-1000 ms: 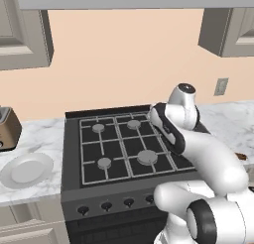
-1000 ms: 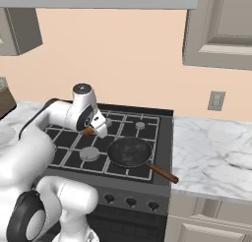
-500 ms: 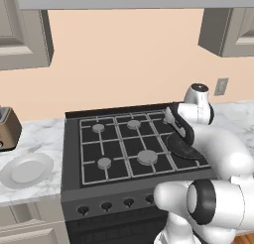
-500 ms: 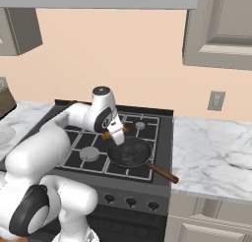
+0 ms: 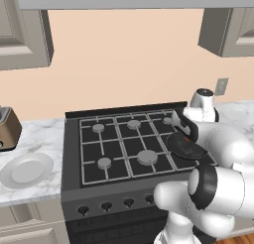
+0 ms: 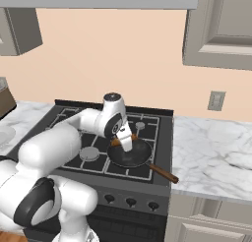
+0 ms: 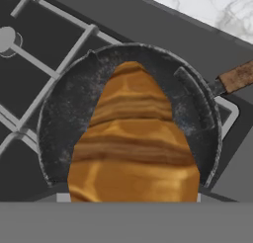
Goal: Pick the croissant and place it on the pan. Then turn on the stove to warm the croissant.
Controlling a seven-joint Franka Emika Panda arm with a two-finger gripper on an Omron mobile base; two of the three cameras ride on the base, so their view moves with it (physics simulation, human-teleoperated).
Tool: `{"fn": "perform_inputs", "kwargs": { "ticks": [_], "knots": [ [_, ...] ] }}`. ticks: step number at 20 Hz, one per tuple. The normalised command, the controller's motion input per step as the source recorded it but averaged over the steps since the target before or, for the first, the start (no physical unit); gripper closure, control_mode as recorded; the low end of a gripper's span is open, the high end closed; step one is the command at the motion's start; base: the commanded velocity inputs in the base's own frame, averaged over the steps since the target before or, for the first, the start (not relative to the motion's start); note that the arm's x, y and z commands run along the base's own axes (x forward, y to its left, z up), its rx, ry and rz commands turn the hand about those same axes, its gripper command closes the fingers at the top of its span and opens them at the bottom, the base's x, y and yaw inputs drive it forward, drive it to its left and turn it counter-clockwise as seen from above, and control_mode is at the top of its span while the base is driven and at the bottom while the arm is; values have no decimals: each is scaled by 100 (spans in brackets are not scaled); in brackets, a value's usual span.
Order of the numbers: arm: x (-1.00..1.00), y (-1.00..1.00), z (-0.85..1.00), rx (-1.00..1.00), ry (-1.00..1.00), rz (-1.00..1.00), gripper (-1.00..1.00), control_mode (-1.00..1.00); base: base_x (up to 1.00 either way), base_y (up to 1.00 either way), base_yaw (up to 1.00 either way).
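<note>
Right base view has the stove under the arm, the pan on its front right burner, the croissant hanging just above it. Risk — dropped from here it could roll off the rim. Gripper is clamped on the croissant — jaws wide apart.
</note>
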Motion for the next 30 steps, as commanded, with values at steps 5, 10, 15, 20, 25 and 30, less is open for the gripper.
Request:
{"fn": "perform_inputs", "kwargs": {
  "ticks": [5,10,15,20,25,30],
  "knots": [
    [0,-12,-42,0,0,0,100,-100,0,0,0],
    [0,-3,-32,0,0,0,100,-100,0,0,0],
    [1,0,-23,0,0,0,100,-100,0,0,0],
    [3,-6,-18,0,2,0,100,-100,0,0,0],
    [9,-7,-17,0,2,0,100,-100,0,0,0],
    [17,-3,-20,0,0,0,100,-100,0,0,0]
  ]
}}
